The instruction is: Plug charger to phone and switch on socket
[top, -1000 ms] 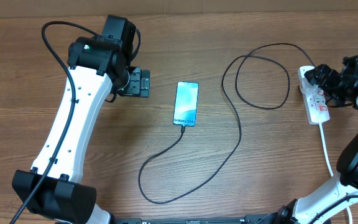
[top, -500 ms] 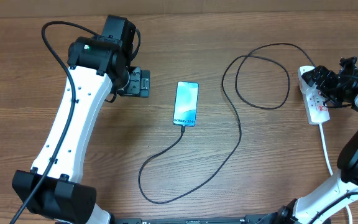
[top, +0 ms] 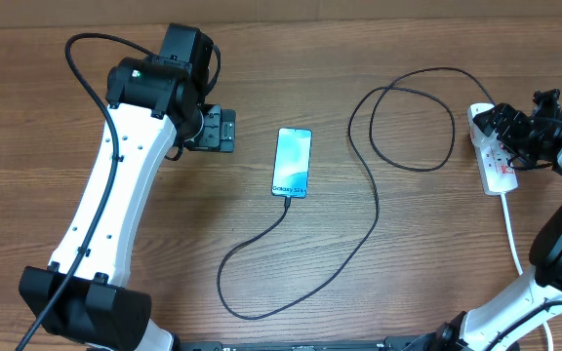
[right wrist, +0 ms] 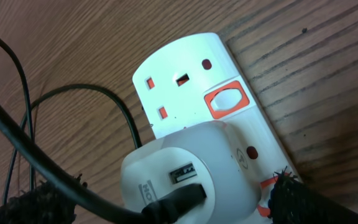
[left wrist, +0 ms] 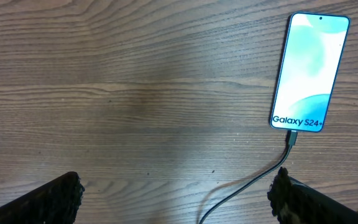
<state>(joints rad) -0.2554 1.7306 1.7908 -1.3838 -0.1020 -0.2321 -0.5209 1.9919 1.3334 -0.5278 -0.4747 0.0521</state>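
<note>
The phone (top: 293, 162) lies flat near the middle of the table (top: 261, 58). Its screen is bright blue. The dark words are at its 6 o'clock end. The tip (left wrist: 292, 138) of the charger (top: 376, 210) is stuck in that same end.

From there the black cable curls down toward 7 o'clock. Then it runs up toward 1 o'clock, makes a big loop, and goes to the socket (top: 496, 156). The socket lies at the 3 o'clock side of the table. Its white cord (top: 511, 234) runs down toward 6 o'clock.

The left gripper (top: 218, 130) is at 9 o'clock from the phone, a little apart from it. Its fingers (left wrist: 48, 199) are spread wide and it holds nothing.

The right gripper (top: 505, 132) is over the socket. Up close, a white plug (right wrist: 191, 168) sits in the socket, and the black cable goes into the plug. An orange switch (right wrist: 225, 101) is at 1 o'clock from the plug. The right gripper is wide too, with one finger on each side of the plug. I cannot tell if they touch it.
</note>
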